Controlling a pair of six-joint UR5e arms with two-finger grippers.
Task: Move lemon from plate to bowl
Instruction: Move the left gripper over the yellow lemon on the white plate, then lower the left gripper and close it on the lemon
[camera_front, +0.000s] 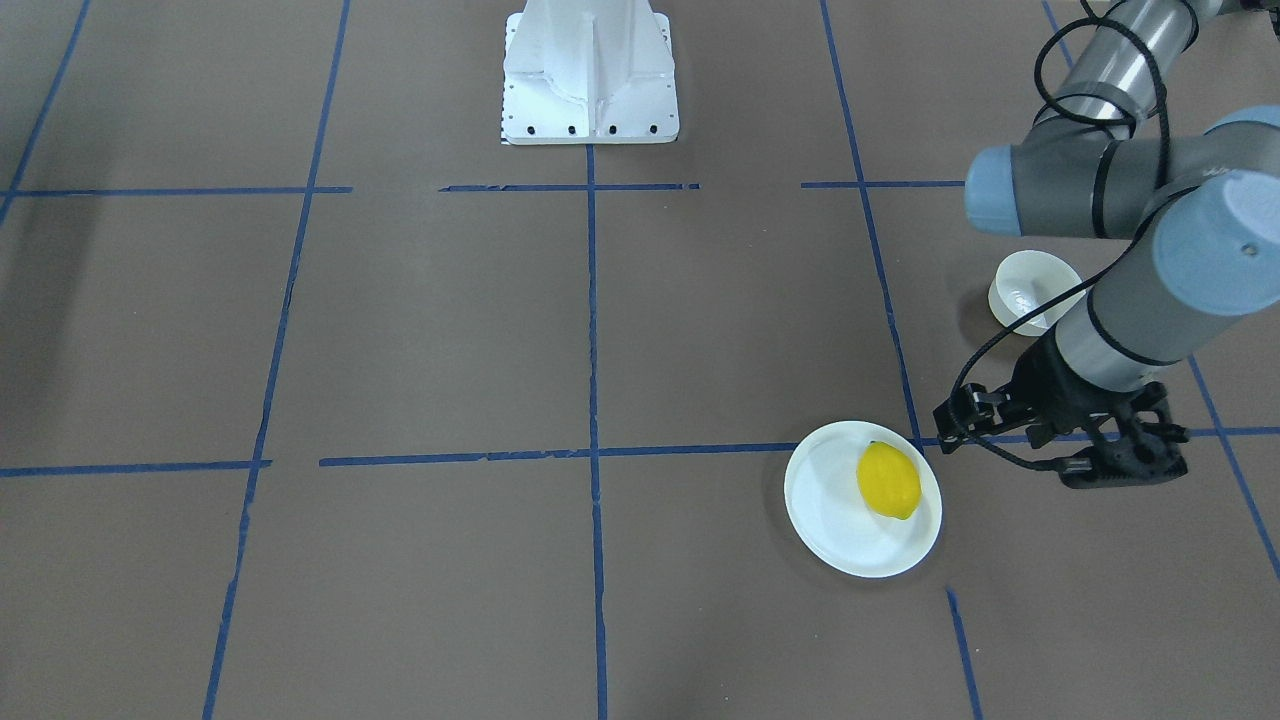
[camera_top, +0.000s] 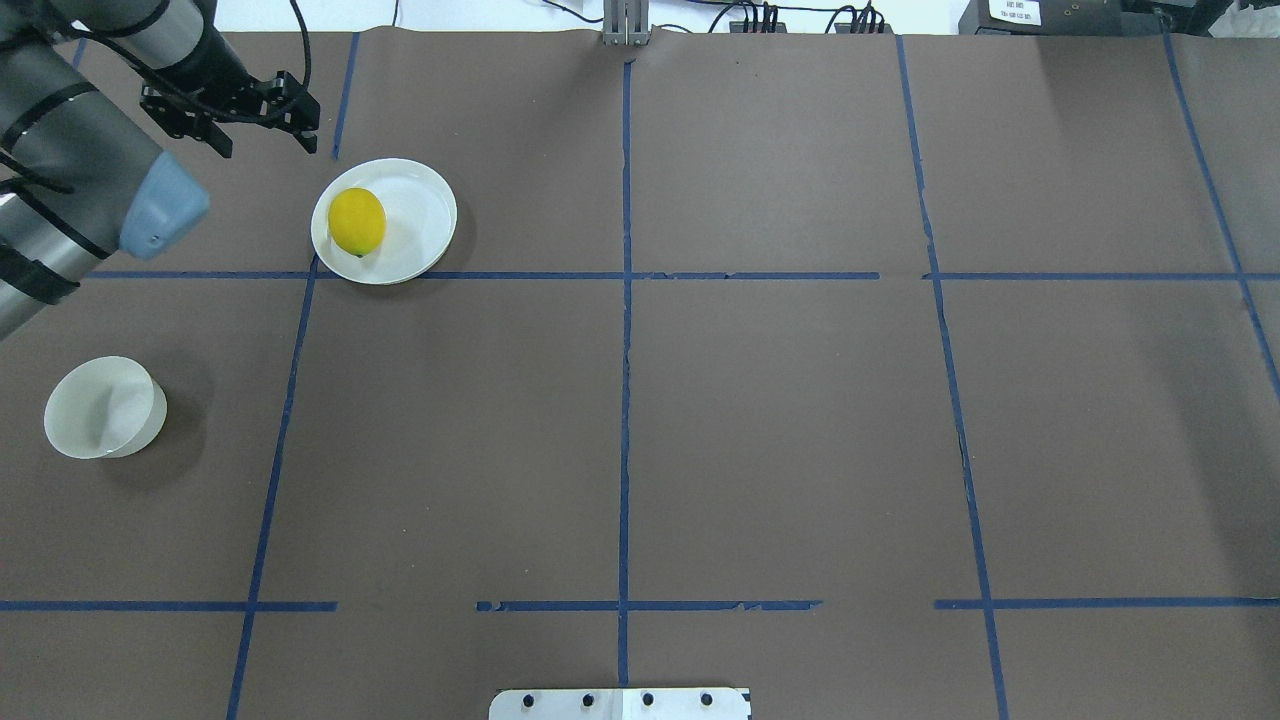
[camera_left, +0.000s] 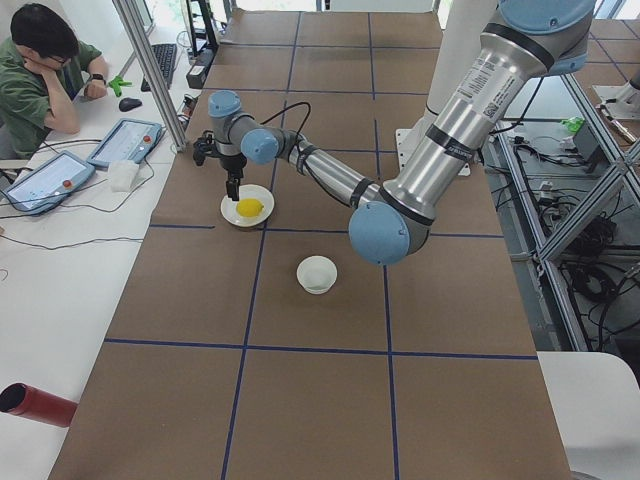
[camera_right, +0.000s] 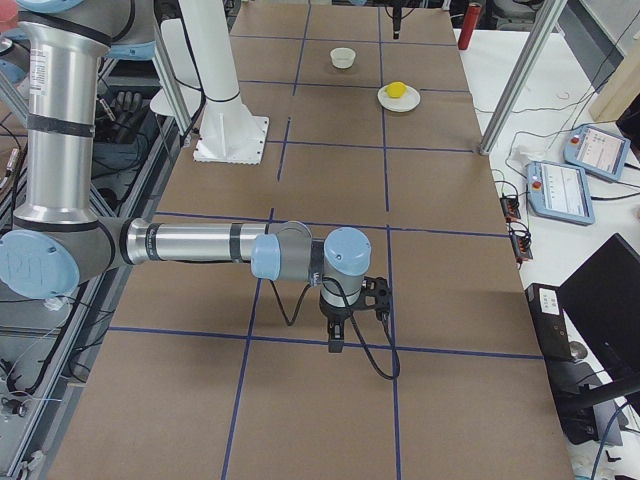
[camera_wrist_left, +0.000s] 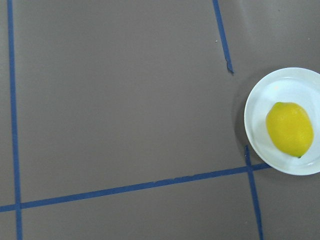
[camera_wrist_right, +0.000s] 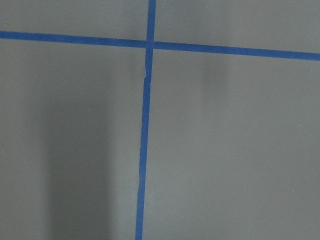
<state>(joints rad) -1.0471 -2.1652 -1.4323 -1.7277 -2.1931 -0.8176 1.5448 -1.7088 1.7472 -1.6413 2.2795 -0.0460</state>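
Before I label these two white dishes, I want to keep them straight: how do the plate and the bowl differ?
The plate is flat and wide with a shallow rim; the bowl is deeper and clearly narrower. The plate holds the lemon; the bowl is empty. The plate lies farther from the robot's base than the bowl. Both are round, white and upright on the brown table.

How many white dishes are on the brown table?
2. In the overhead view, the flat plate, with the lemon on it, is at the upper left. The small deep bowl sits apart at the lower left edge. None looks hidden.
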